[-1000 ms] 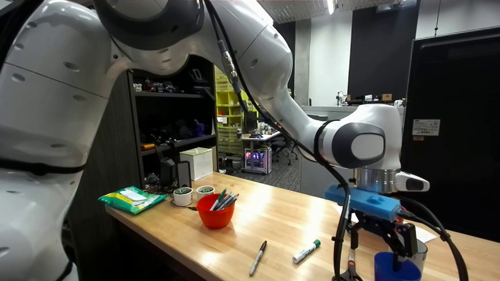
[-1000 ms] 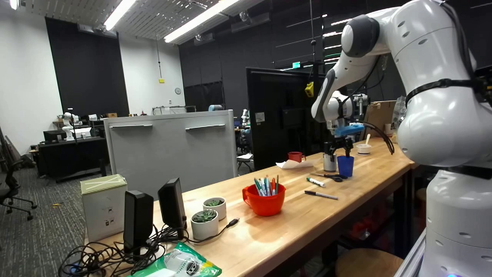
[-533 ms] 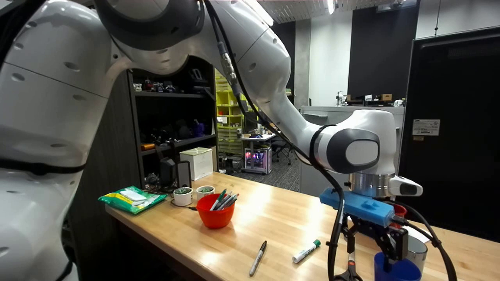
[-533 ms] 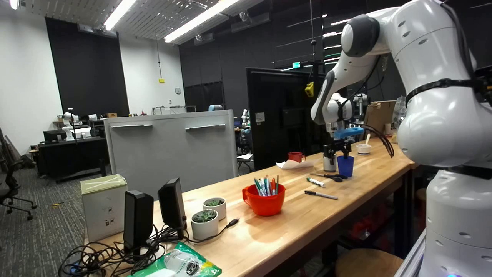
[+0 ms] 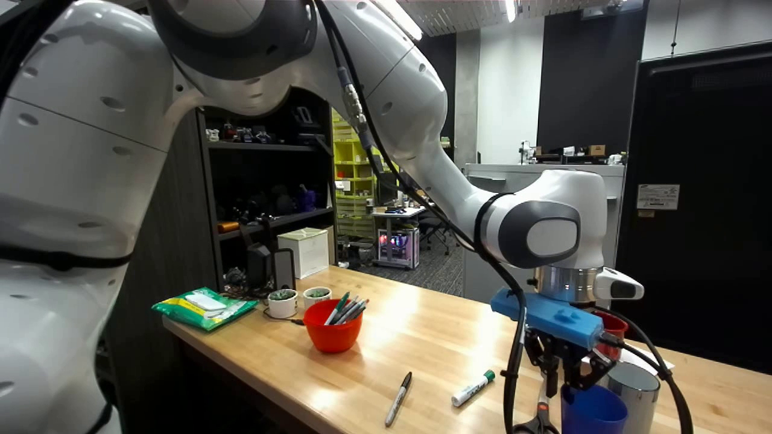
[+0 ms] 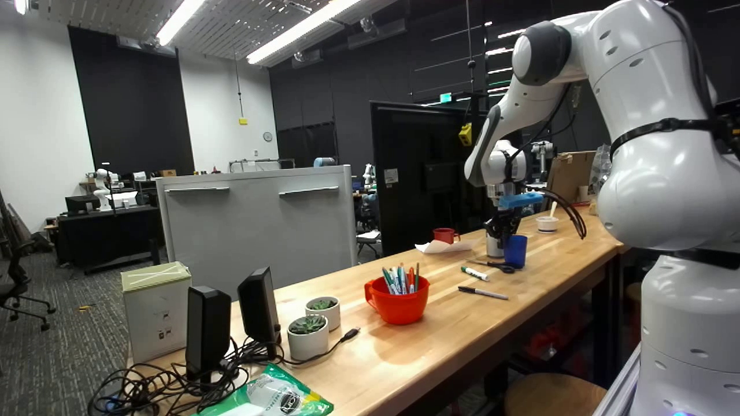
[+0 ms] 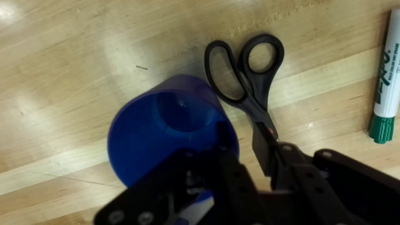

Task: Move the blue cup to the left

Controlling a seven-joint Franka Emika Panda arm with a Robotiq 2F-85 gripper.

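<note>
The blue cup stands on the wooden table beside a grey cup, and it also shows in an exterior view as the blue cup. From above, in the wrist view, I look into the blue cup. My gripper straddles its near-right wall: one finger is inside the cup, the other outside. Bare table shows between the wall and the outer finger, so the jaws are partly apart. Whether the inner finger touches the wall is hard to tell in the dark.
Black scissors lie right against the blue cup's side. A green-capped marker and a black pen lie farther along. Behind are a red cup and a white paper. An orange-red bowl holds several pens.
The jaws have drawn much closer together. The gripper has shifted leftward in both exterior views, and the blue cup has slid a little the same way, uncovering more of the grey cup.
</note>
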